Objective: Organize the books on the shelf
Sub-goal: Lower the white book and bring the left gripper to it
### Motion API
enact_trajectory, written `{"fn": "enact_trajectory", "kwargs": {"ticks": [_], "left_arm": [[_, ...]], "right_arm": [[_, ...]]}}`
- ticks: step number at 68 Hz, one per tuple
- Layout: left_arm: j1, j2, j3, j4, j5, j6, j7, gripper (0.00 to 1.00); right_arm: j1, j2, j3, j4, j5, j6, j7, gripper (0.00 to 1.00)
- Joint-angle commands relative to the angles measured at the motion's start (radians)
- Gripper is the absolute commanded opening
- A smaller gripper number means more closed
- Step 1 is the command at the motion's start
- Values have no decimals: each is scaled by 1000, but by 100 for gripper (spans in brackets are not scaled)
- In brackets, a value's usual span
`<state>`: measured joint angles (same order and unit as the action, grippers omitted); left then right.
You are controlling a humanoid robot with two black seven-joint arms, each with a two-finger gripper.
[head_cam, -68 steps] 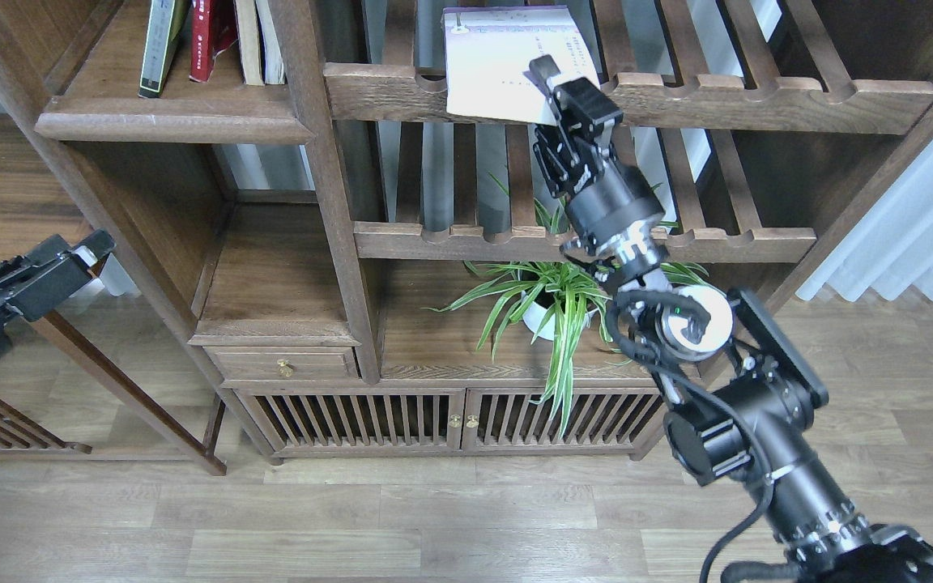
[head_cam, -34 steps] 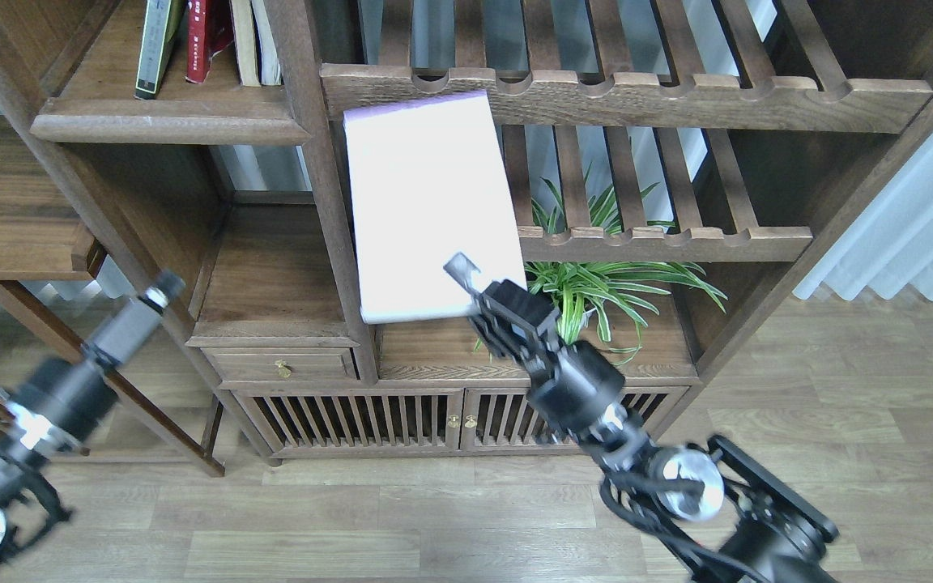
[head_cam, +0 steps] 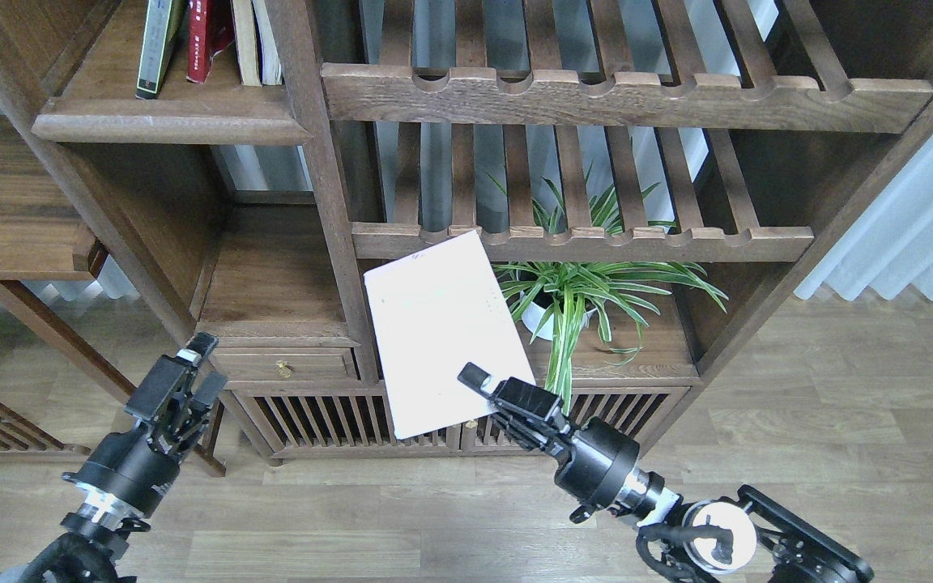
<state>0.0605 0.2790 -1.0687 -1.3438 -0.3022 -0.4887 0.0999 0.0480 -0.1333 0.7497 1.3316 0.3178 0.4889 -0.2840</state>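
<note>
My right gripper (head_cam: 484,387) is shut on the lower right corner of the pale white-lavender book (head_cam: 444,332). It holds the book tilted in the air in front of the lower slatted rack and the cabinet. The dark shelf (head_cam: 167,125), one solid board with a moulded front edge, is at the top left. On it stand the yellow-green book (head_cam: 155,48), the red book (head_cam: 207,36) and two pale volumes (head_cam: 260,44). My left gripper (head_cam: 195,368) is low at the left, pointing up, empty, with its fingers wide open.
Two slatted racks (head_cam: 620,93) with notched rails fill the middle and right of the bookcase. A potted spider plant (head_cam: 572,291) stands on the cabinet top behind the book. Below are a small drawer (head_cam: 282,366) and slatted cabinet doors (head_cam: 329,417). A side table (head_cam: 13,243) is at the left.
My right arm has pulled the pale book off the upper slatted rack and brought it down and left, in front of the cabinet. My left arm has swung from the left edge to the lower left.
</note>
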Motion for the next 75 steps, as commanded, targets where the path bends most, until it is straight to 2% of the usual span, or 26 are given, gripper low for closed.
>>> {"fn": "enact_trajectory", "kwargs": {"ticks": [1, 15, 34, 44, 49, 50, 53, 54, 58, 59, 60, 61, 63, 70, 72, 75], "left_arm": [[-1, -4, 29, -1, 2, 0, -3, 96], [-25, -69, 42, -3, 11, 0, 1, 96], [-48, -73, 44, -3, 18, 0, 1, 96], [-51, -95, 47, -3, 26, 0, 3, 87], [-53, -96, 56, 0, 28, 0, 4, 73], [-54, -96, 62, 2, 28, 0, 4, 65], [-57, -93, 72, 2, 28, 0, 8, 52], [-61, -92, 81, 2, 28, 0, 9, 44], [-70, -87, 101, 0, 29, 0, 14, 30], [-71, -86, 107, 0, 31, 0, 15, 24], [-74, -84, 113, 2, 31, 0, 21, 12], [-76, -84, 115, 0, 31, 0, 24, 8], [-76, -83, 116, 0, 31, 0, 34, 4], [-76, -72, 118, -3, 43, 0, 84, 1], [-76, -50, 96, -3, 46, 0, 101, 0], [-77, -29, 73, -9, 46, 0, 101, 0]], "right_arm": [[-7, 30, -23, 0, -20, 0, -1, 3], [-22, 57, -24, -3, -55, 0, 0, 3], [-45, 60, -24, -3, -62, 0, -1, 3], [-53, 64, -24, -3, -66, 0, -1, 3], [-53, 64, -24, -3, -68, 0, -1, 3], [-53, 66, -24, -3, -68, 0, -1, 3], [-53, 66, -24, -3, -68, 0, -1, 3], [-53, 66, -24, -3, -69, 0, -1, 3], [-53, 66, -24, -3, -72, 0, -1, 3], [-53, 66, -24, -3, -74, 0, -1, 3], [-53, 66, -24, -3, -74, 0, -1, 3], [-53, 66, -23, -3, -74, 0, 0, 3], [-53, 66, -23, -3, -74, 0, -1, 3], [-53, 66, -18, -3, -74, 0, 2, 5], [-53, 63, -15, -3, -74, 0, 8, 11], [-53, 58, -16, 0, -80, 0, 8, 29]]}}
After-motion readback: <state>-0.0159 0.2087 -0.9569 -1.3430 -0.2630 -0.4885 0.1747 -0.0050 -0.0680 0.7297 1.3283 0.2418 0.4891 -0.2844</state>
